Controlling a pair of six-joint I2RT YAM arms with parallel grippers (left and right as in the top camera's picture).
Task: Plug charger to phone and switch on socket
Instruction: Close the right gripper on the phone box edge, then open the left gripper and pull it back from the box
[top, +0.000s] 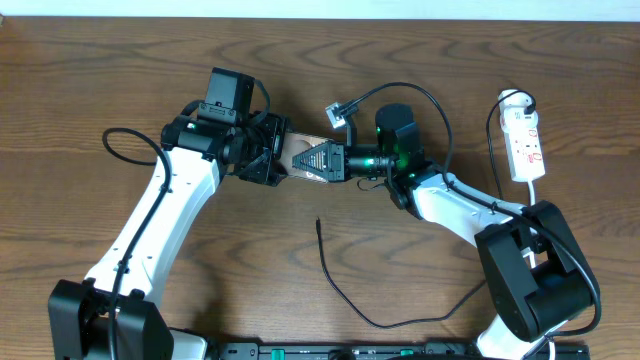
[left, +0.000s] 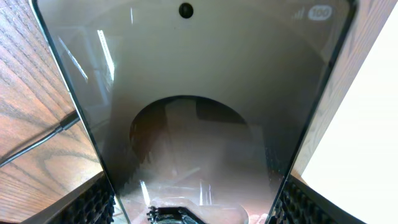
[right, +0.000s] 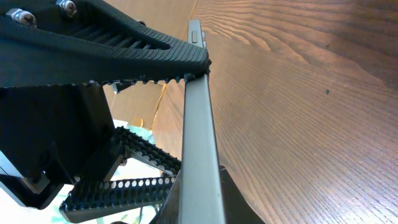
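You have the flat dark smartphone with silver-grey edges (top: 297, 150) lifted between the two arms near the middle of the brown wooden counter (top: 120, 60), its long axis running roughly 9 to 3 o'clock in the overhead view. Your left end effector (top: 278, 155) is clamped on the phone's 9 o'clock end; the left wrist view shows the ribbed pads (left: 102, 200) against both side edges.

Your right end effector (top: 322, 160) meets the 3 o'clock end. One toothed finger (right: 124, 53) bears on the phone's thin edge, and that gripper is closed.

The front camera hole sits at the left grip's end. The charging port is therefore probably at your right fingers, at the 3 o'clock end.

The long thin black charger cable (top: 335, 285) lies loose on the counter. Its slim plug tip (top: 318, 224) is at 6 o'clock from the phone, apart from it and pointing toward 12 o'clock. Your right end effector is the nearer one, almost straight above the tip in the overhead view.

The small white power strip with red marks (top: 526, 145) lies well apart at 3 o'clock, long axis 12 to 6, on your right arm's side.
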